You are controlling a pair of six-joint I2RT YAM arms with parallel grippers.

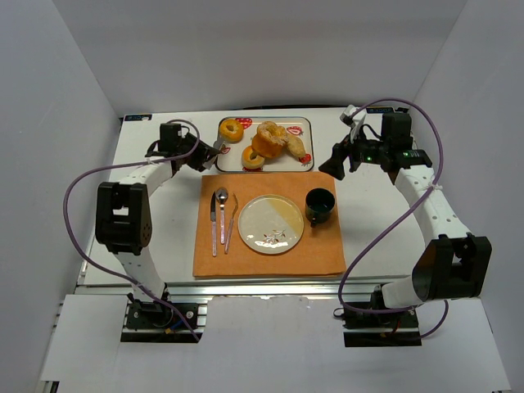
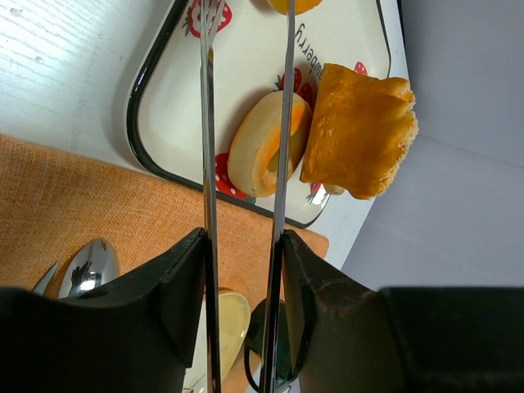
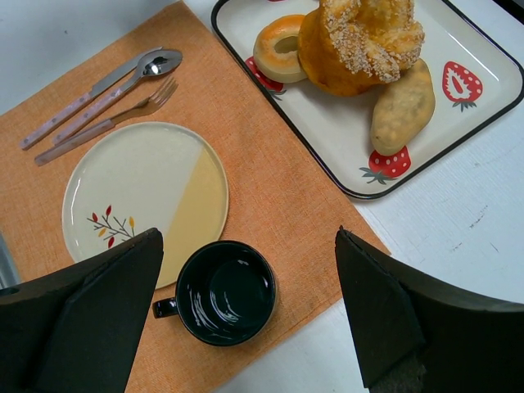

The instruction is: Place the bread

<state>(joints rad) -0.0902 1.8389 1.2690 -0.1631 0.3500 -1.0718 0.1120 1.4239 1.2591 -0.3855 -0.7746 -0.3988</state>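
**Top external view.** The left arm rises from its base at the near edge of the worktop (image 1: 176, 237), elbow high, with the forearm angled inward toward the far edge. The left gripper (image 1: 201, 155) sits just beside the left end of the tray (image 1: 282, 169). Its fingers are pressed onto the two arms of the metal tongs (image 1: 219, 146), whose tips reach over the tray's left rim.

The right arm mirrors this pose. The right gripper (image 1: 334, 164) hangs off the tray's right end, near the dark cup (image 1: 319, 205), its fingers spread wide with nothing between them.

The bread (image 1: 232, 129) lies in the tray's far-left corner, near the tong tips; contact cannot be judged.

**Left wrist view.** This is the only view in which the tong arms are seen running parallel along the inner faces of the fingers. The bread shows only as an orange sliver at the top edge.

**Right wrist view.** The paler ring (image 1: 254, 160) is seen leaning against the lumpy pastries (image 1: 274, 139). The plate (image 1: 270, 223), the cup and the cutlery (image 1: 222, 214) lie on the orange placemat (image 1: 270, 260). The bread lies outside this frame.
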